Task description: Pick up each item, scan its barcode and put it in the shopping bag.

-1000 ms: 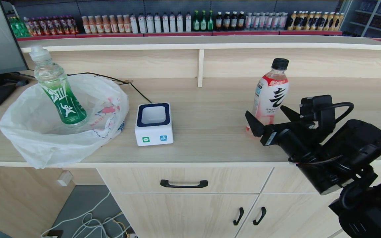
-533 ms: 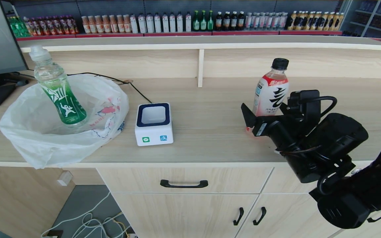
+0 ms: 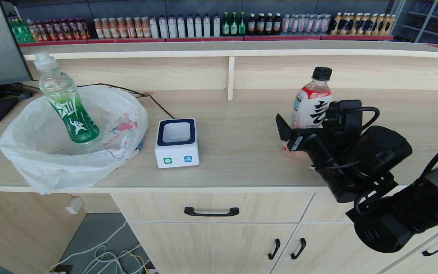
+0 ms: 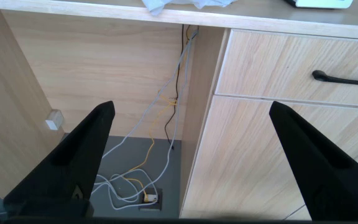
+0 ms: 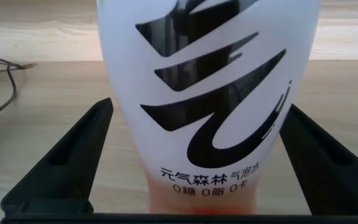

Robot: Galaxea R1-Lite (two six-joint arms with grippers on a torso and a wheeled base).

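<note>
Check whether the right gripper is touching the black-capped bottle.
Cannot tell. In the right wrist view the black-capped bottle stands between the right gripper's jaws, its sides lining up with both jaw edges, with neither a gap nor contact plain.

Right gripper (image 5: pixel 199 106) sits level, jaws wide apart; left gripper (image 4: pixel 191 107) spread too.

The counter (image 3: pixel 238 133) is lit brightly and evenly from overhead. Only faint, soft shadows are cast around the scanner (image 3: pixel 176 142). Small highlights are seen on the green bottle (image 3: pixel 69 106) left of the scanner. Far behind the scanner, the drinks shelf (image 3: pixel 203 39) is slightly bowed by wide-angle distortion.
</note>
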